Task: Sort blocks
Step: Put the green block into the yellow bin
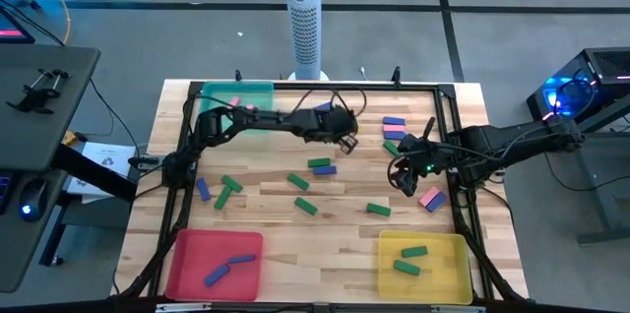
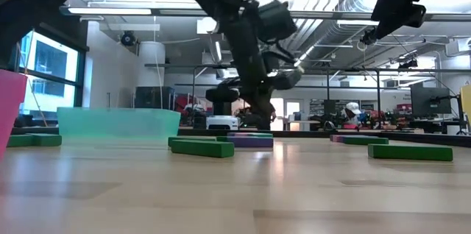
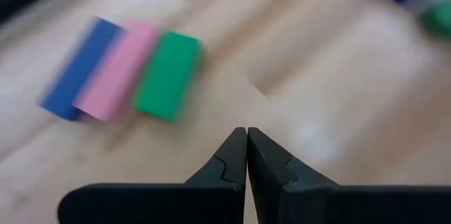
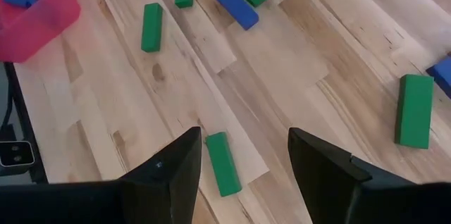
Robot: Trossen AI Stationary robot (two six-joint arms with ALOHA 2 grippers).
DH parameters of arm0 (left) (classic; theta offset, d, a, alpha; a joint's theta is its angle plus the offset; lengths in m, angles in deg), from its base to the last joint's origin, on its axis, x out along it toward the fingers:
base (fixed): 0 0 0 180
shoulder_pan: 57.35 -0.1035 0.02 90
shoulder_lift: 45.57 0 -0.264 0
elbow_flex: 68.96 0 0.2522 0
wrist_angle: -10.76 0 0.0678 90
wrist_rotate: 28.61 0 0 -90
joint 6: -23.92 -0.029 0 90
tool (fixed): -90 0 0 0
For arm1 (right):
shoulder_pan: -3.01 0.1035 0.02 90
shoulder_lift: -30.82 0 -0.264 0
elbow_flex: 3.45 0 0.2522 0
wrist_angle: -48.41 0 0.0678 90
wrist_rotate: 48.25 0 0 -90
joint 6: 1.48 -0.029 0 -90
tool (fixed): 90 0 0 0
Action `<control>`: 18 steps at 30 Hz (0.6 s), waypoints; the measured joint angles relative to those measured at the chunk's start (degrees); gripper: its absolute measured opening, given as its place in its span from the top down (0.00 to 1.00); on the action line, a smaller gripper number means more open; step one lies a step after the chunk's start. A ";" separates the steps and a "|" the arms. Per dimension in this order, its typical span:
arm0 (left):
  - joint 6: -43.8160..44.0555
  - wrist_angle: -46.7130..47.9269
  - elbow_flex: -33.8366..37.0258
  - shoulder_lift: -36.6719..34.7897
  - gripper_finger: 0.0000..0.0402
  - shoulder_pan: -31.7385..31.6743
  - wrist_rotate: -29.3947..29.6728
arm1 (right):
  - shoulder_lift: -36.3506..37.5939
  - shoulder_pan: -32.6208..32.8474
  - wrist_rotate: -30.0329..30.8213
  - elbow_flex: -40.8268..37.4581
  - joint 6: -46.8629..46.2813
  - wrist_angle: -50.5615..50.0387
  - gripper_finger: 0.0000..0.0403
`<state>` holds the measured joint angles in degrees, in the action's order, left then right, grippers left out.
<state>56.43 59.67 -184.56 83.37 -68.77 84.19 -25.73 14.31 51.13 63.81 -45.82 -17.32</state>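
A: The left claw point(image 3: 246, 139) is hovering over the pale wooden plank surface point(image 1: 335, 229) with its fingers pressed together and nothing between them; just ahead of it three small flat bars are lying side by side, a blue one point(image 3: 79, 69), a pink one point(image 3: 116, 70) and a green one point(image 3: 169, 75), all touching.

B: So the risk is crowding; if it is coming down on one bar, the narrow tips may be shoving the neighbours, or two bars may be getting pinched at once and ending up in the wrong tray.

A: And it is needing to spread its fingers first; descending pinched like that, it is only pushing blocks about.

B: The right claw point(image 4: 243, 160) is hanging about half open and empty, with a small green bar point(image 4: 223, 163) lying on the planks between its fingers, below them.

A: That bar is sitting skewed to the fingers, I judge; closing on it crooked may be spinning it or letting it slip on the way to the yellow square tray point(image 1: 386, 272), where two green bars are already lying.
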 joint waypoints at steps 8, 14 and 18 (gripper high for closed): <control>0.23 -3.93 -0.04 3.99 1.00 -4.76 0.75 | 0.02 0.00 -2.03 0.00 -0.22 -0.03 0.52; -2.50 -3.77 -0.22 6.11 1.00 -3.91 1.69 | 0.04 0.00 -3.93 0.00 -0.57 -0.06 0.52; -4.77 -3.15 0.04 6.11 1.00 -1.43 -1.53 | 0.04 0.00 -3.87 0.00 -0.38 -0.04 0.52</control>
<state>51.66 56.52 -184.52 89.48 -70.19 82.66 -25.69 14.32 47.26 63.81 -46.20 -17.36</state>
